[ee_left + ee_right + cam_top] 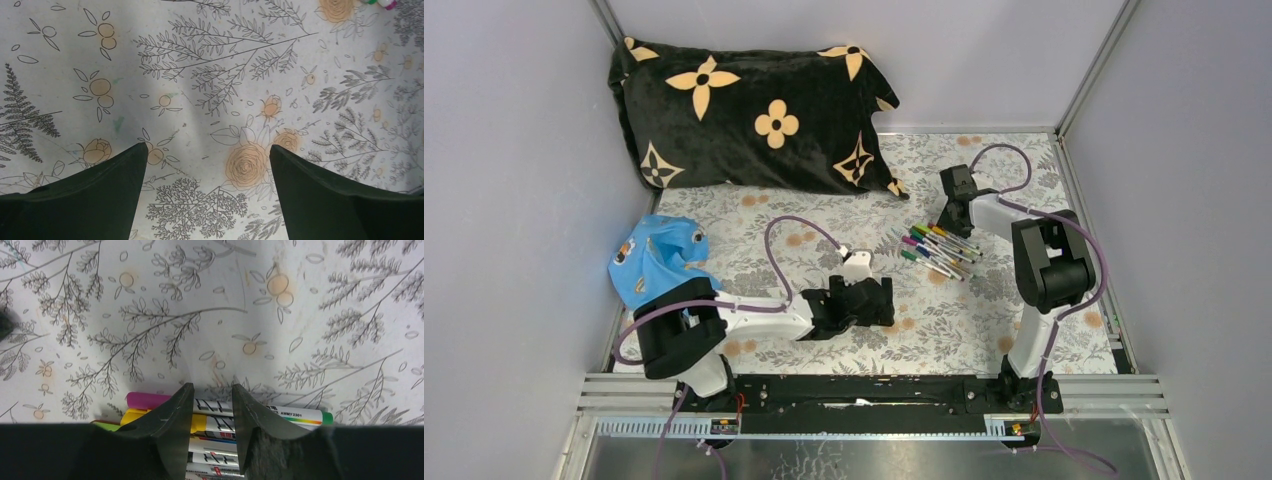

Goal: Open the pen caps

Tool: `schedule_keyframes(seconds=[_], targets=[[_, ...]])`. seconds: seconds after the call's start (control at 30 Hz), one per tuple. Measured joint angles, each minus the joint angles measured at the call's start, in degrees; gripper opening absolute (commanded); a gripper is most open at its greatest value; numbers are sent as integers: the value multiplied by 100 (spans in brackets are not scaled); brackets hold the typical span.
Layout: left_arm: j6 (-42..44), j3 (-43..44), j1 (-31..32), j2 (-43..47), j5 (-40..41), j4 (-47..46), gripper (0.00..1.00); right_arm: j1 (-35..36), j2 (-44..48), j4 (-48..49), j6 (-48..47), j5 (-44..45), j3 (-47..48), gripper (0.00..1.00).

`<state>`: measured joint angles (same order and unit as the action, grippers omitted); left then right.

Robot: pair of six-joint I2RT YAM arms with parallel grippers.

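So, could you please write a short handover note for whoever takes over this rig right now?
Grippers: the left gripper has its fingers wide open and empty over the floral table cover, left of the pens. The right gripper has its fingers narrowly apart above the pile, apparently holding nothing.
Things: the thin white-grey marker pens lie in one heap on the right half of the table.
Done: nothing evident; the pink plastic cap and the yellow cap are on their pens.
Left: grasp each pen and pull its cap.
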<state>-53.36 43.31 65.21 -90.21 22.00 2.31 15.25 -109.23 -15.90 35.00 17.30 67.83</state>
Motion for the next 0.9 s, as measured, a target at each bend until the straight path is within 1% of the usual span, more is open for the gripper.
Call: schedule_keyframes(seconds=[0.07,0.2,0.27,0.33,0.43,0.5,0.57,0.63,0.7,0.9], targets=[[-2,7,0,-90,44,-20,97,55,92,48,144,4,-131,42],[101,144,2,-304,164,-107,85,164,339,173,472,4,-479,41],[247,293,4,-459,212,-166,83,232,463,225,634,11,-645,41],[411,404,7,-601,260,-236,79,310,575,267,798,22,-796,41],[632,551,7,-828,297,-308,66,446,704,295,1060,55,-962,41],[767,656,7,-962,350,-328,62,516,741,293,1193,103,-1008,41],[855,745,9,-1073,378,-358,61,603,793,304,1381,164,-1082,40],[942,839,9,-1178,411,-393,54,662,857,319,1537,177,-1161,40],[1016,962,11,-1298,439,-409,53,752,970,356,1744,177,-1305,40],[1224,1375,11,-1683,518,-463,52,1139,1207,251,2317,278,-1554,39]])
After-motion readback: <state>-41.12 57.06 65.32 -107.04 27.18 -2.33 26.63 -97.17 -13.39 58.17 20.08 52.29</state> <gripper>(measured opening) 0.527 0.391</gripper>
